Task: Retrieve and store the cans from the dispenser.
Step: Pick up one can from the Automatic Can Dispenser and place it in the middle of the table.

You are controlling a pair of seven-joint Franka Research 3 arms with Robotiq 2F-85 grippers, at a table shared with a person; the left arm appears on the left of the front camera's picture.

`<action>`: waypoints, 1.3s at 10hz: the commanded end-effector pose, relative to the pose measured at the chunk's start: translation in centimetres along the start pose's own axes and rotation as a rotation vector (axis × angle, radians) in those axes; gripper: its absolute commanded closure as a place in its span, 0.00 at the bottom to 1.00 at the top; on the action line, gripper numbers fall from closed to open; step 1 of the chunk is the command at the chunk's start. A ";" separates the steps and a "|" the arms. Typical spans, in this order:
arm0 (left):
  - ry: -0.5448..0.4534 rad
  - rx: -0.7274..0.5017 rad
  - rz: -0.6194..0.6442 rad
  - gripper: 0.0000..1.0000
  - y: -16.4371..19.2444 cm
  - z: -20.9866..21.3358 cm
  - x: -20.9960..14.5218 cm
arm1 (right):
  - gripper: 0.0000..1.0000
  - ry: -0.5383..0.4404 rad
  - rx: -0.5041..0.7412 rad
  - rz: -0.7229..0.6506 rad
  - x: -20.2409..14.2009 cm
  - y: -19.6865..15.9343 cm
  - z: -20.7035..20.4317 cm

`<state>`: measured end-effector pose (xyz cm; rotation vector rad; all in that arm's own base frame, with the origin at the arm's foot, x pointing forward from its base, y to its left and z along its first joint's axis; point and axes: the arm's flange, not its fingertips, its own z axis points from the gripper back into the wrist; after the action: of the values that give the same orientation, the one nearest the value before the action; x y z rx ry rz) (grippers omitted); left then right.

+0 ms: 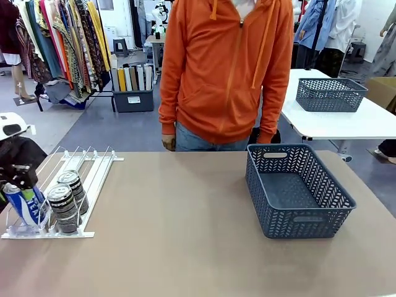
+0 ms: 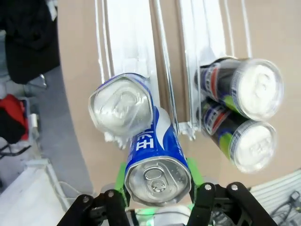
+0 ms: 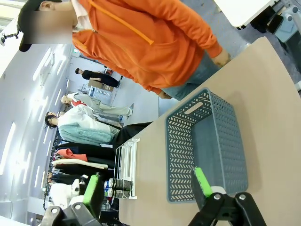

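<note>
Nearest the lens in the left wrist view, a blue can (image 2: 155, 155) is seen top-on, clamped between the green pads (image 2: 122, 179) of the left gripper (image 2: 158, 183), whose jaws are closed on its sides. Just behind it a second blue can (image 2: 121, 104) stands at the near end of a lane of the dispenser (image 2: 129, 42); whether the two cans touch cannot be told. Two dark cans (image 2: 244, 89) stand one behind the other in a neighbouring lane, apart from the gripper.

From the front, the dispenser lies on the table (image 1: 185, 247) at the robot's left, with all the cans gathered at its near end — the held can leaning at its left edge. At the robot's right, the basket (image 1: 257, 179) of grey mesh rests on the table, well apart from the dispenser. Above the table, the right gripper (image 3: 147, 186) hovers with its fingers spread wide — open — facing basket and dispenser. A person (image 1: 226, 68) in an orange hoodie stands at the far edge, arms hanging.
</note>
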<state>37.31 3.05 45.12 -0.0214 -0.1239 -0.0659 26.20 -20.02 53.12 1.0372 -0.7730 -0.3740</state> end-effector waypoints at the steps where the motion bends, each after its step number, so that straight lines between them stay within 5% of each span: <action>1: -0.094 0.038 -0.059 1.00 0.3 7.3 -3.4 | 0.00 -0.019 0.024 0.022 0.2 0.0 -0.1; 6: -0.406 0.089 -0.079 1.00 0.4 18.4 -8.5 | 0.00 -0.019 0.024 0.022 0.2 0.0 -0.1; 13: -0.384 0.070 -0.074 1.00 0.3 18.6 -9.0 | 0.00 -0.019 0.024 0.022 0.2 0.0 -0.1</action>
<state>25.96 4.32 62.51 0.0402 -0.5084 -0.1330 26.23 -20.03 53.08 1.0366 -0.7717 -0.3745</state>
